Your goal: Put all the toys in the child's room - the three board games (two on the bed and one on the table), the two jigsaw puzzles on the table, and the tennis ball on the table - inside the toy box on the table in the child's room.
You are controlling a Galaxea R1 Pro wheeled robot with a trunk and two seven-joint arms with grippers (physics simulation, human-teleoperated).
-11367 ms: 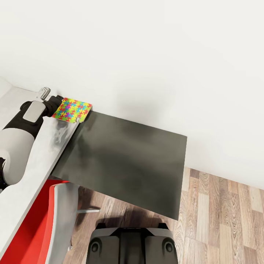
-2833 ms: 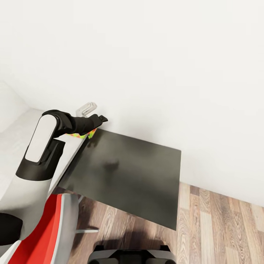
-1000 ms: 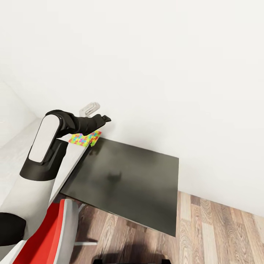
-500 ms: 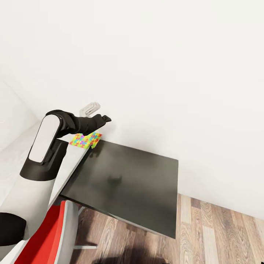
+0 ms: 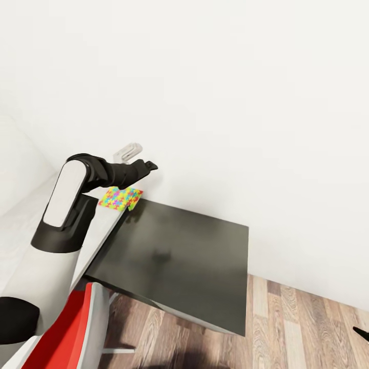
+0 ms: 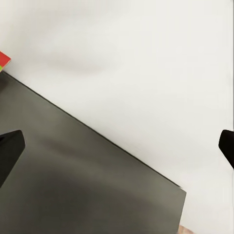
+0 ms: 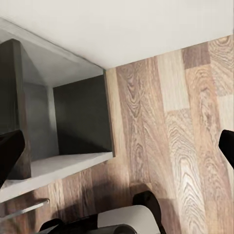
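One jigsaw puzzle (image 5: 121,199), a flat multicoloured square, lies on the end of the pale grey table (image 5: 106,224) against the white wall. My left gripper (image 5: 142,160) hovers just above and beyond the puzzle, held over the wall-side edge of the dark cabinet. In the left wrist view its fingertips stand wide apart, so the left gripper (image 6: 117,145) is open and empty, and a red-green puzzle corner (image 6: 4,60) shows at the edge. My right gripper (image 7: 117,148) hangs open over the wood floor; its fingertip (image 5: 362,333) shows low at the right.
A lower dark-topped cabinet (image 5: 179,253) adjoins the table end, its open side (image 7: 78,122) facing the floor. A red chair (image 5: 66,333) stands close at my left. Wood-plank floor (image 5: 307,328) spreads to the right. The white wall runs right behind table and cabinet.
The whole view has shifted a little as the camera moved. My left gripper has lifted off the table, leaving the puzzle lying there. The right fingertip has come into view.
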